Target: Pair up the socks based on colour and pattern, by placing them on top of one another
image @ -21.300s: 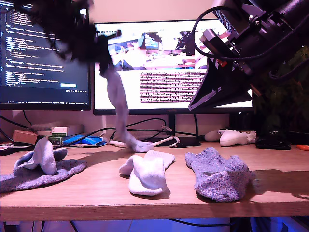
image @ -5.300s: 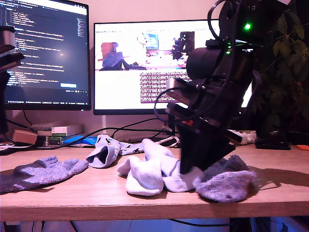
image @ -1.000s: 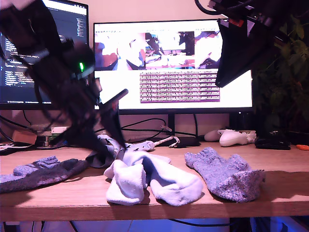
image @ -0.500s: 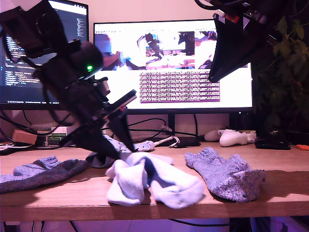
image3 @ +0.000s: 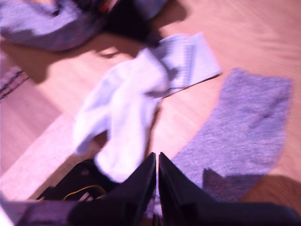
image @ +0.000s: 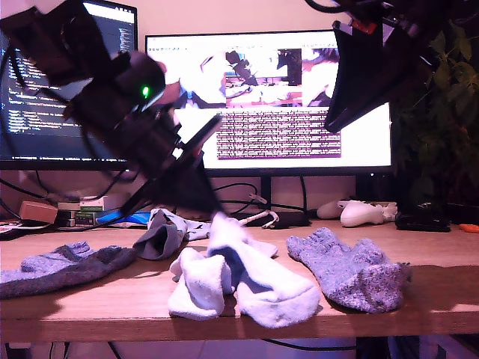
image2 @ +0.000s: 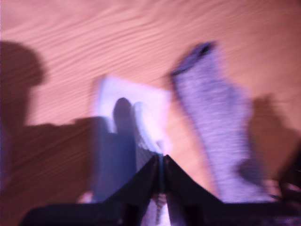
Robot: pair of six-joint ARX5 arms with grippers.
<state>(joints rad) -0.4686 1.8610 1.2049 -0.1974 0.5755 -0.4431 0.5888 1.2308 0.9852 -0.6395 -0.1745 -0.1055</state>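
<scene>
The white socks lie in a heap at the front middle of the wooden desk [image: 438,273]. The crumpled white sock [image: 196,288] leans against the long white sock [image: 269,280], whose one end is lifted up to my first gripper [image: 215,217]. Its jaws are drawn almost together with pale fabric between them, though the first wrist view is blurred. The printed light blue sock [image: 161,233] lies just behind the heap, toward the exterior view's left. One fuzzy grey sock [image: 352,273] lies flat just beside the heap on the exterior view's right, and the other grey sock [image: 60,265] lies well apart at that view's left. My second gripper [image: 334,123] hangs high before the monitor [image: 284,134] with its jaws pressed together on nothing. A white game controller [image: 361,213] rests at the back.
</scene>
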